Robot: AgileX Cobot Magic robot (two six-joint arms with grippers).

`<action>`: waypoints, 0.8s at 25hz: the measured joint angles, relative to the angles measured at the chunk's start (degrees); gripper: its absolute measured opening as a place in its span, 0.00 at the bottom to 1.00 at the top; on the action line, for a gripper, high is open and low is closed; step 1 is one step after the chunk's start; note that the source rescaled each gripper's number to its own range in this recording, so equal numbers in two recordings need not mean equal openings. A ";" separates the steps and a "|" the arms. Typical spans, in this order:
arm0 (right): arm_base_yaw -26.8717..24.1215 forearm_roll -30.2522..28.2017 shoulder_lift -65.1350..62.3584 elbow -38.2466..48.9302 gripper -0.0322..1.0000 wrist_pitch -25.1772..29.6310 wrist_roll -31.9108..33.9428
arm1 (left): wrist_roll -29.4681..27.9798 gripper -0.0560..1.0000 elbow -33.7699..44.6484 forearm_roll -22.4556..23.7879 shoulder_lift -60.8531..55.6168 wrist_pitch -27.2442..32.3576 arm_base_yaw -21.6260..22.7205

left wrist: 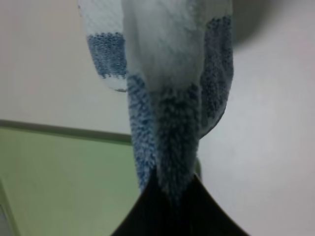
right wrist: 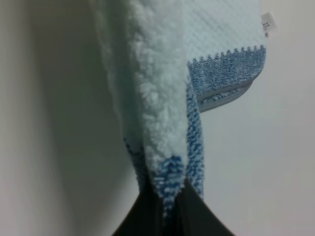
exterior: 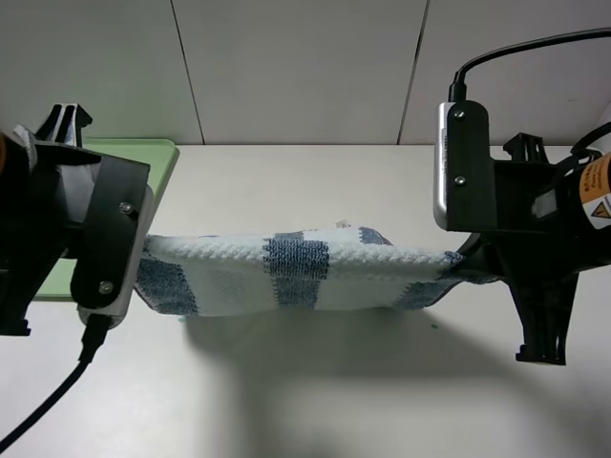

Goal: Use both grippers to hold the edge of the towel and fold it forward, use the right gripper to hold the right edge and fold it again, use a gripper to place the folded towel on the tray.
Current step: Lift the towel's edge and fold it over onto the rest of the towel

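Where it hangs across the centre of the high view, the towel [exterior: 296, 272] is stretched clear of the table [exterior: 315, 391]. Left gripper [left wrist: 173, 204] and right gripper [right wrist: 170, 206] are each clamped on one end. Tray [exterior: 153, 157]: upper left of the frame.

Robotics lab bench, by the look of it: a bare off-white table [exterior: 305, 401], a plain grey panelled wall [exterior: 296, 67] at twelve o'clock, the left gripper [exterior: 143, 256] at nine, the right gripper [exterior: 462, 262] at three, a black cable [exterior: 520, 48] trailing and an orange warning sticker [exterior: 594, 196] on the right arm.
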 joint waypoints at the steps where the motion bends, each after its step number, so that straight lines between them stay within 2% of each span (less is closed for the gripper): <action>1: 0.00 -0.23 0.00 0.00 0.03 0.00 0.00 | 0.00 0.05 0.00 0.34 0.00 -0.31 0.00; 8: 0.00 -1.65 0.58 0.00 0.03 -1.22 -0.11 | 0.00 0.05 -0.01 2.18 0.00 -0.78 0.00; 13: 0.00 -1.84 5.79 -0.55 0.03 -1.49 -0.24 | 0.00 0.05 -0.01 2.27 0.00 -0.78 0.00; 20: 0.00 -2.76 11.98 -5.72 0.03 -1.19 -1.53 | 0.06 0.05 -0.01 5.21 3.97 0.72 0.17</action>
